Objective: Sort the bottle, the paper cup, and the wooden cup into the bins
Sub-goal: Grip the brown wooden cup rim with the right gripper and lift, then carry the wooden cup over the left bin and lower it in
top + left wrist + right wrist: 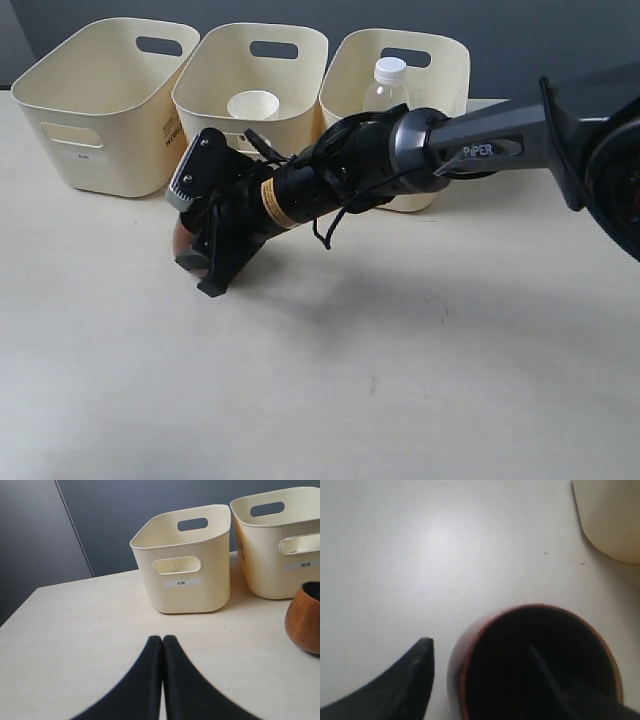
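The wooden cup (pixel 182 236) stands on the table in front of the left and middle bins. My right gripper (pixel 200 275) reaches across to it and is open astride its wall. One finger (pixel 422 652) is outside the cup (pixel 490 680) with a small gap to it, and the other finger (pixel 535 657) is inside the dark hollow. The paper cup (pixel 252 105) sits in the middle bin (pixel 250 45). The bottle (pixel 387 85) stands in the right bin (pixel 445 60). The left bin (pixel 105 110) shows nothing inside. My left gripper (pixel 162 639) is shut and empty, with the wooden cup (pixel 304 620) off to one side of it.
The right arm (pixel 470 145) stretches low across the front of the right and middle bins. In the left wrist view two labelled bins (pixel 185 565) (pixel 280 545) stand beyond the fingertips. A bin corner (pixel 615 520) shows close to the cup in the right wrist view.
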Robot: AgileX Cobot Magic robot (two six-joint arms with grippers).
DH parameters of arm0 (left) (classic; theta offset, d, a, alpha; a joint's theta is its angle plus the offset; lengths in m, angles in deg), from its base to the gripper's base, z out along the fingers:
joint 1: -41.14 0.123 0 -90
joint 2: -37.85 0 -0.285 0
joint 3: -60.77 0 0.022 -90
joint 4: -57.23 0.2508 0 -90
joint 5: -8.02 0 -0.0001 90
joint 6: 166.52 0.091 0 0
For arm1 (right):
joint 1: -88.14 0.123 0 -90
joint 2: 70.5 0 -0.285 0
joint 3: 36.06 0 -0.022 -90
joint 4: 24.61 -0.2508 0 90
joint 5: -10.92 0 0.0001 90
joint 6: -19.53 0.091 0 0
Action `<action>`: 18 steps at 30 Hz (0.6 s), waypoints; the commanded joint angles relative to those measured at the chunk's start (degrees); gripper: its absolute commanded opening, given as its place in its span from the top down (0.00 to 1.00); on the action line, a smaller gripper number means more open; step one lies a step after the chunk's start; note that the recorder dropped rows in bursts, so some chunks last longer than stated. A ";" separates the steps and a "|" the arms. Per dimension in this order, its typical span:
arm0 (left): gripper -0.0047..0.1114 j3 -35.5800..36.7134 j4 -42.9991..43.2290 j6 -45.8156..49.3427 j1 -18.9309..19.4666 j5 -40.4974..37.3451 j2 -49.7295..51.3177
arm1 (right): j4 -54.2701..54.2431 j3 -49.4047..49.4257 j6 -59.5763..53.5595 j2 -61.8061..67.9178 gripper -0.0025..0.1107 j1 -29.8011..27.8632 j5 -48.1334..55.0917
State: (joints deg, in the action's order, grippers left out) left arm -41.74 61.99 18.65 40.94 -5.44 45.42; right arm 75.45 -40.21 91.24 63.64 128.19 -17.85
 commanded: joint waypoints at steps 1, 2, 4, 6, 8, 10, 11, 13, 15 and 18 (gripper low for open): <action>0.96 -0.28 -0.13 -0.05 -0.04 0.15 0.22 | -0.11 0.23 -0.31 0.04 0.97 0.00 -0.50; 0.96 -0.28 -0.13 -0.05 -0.04 0.15 0.22 | -0.11 0.23 -0.30 -0.08 0.97 0.00 -0.50; 0.96 -0.28 -0.13 -0.05 -0.04 0.15 0.22 | -0.11 0.23 -0.33 -0.50 0.98 0.00 -0.50; 0.96 -0.28 -0.13 -0.05 -0.04 0.15 0.22 | -0.11 0.23 -0.45 -1.62 0.98 0.00 -1.02; 0.96 -0.28 -0.13 -0.05 -0.04 0.15 0.22 | -0.11 0.01 -0.45 -4.09 0.98 0.05 -1.79; 0.96 -0.28 -0.13 -0.05 -0.04 0.15 0.22 | -0.11 -0.60 -0.45 -6.56 0.98 0.05 -1.79; 0.96 -0.28 -0.13 -0.05 -0.04 0.15 0.22 | -0.11 -0.92 -0.45 -7.60 0.98 0.05 -1.79; 0.96 -0.28 -0.13 -0.05 -0.04 0.15 0.22 | -0.11 -2.14 -0.45 -10.12 0.98 0.17 -1.90; 0.96 -0.28 -0.13 -0.05 -0.04 0.15 0.22 | -0.11 -3.63 0.75 -12.13 0.98 0.61 -1.64; 0.96 -0.28 -0.13 -0.05 -0.04 0.15 0.22 | -0.11 -7.07 2.52 -14.28 0.98 2.31 -0.09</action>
State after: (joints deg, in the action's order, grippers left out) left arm -41.74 61.99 18.65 40.94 -5.44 45.42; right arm 75.57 -44.47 92.31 51.62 129.05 -18.99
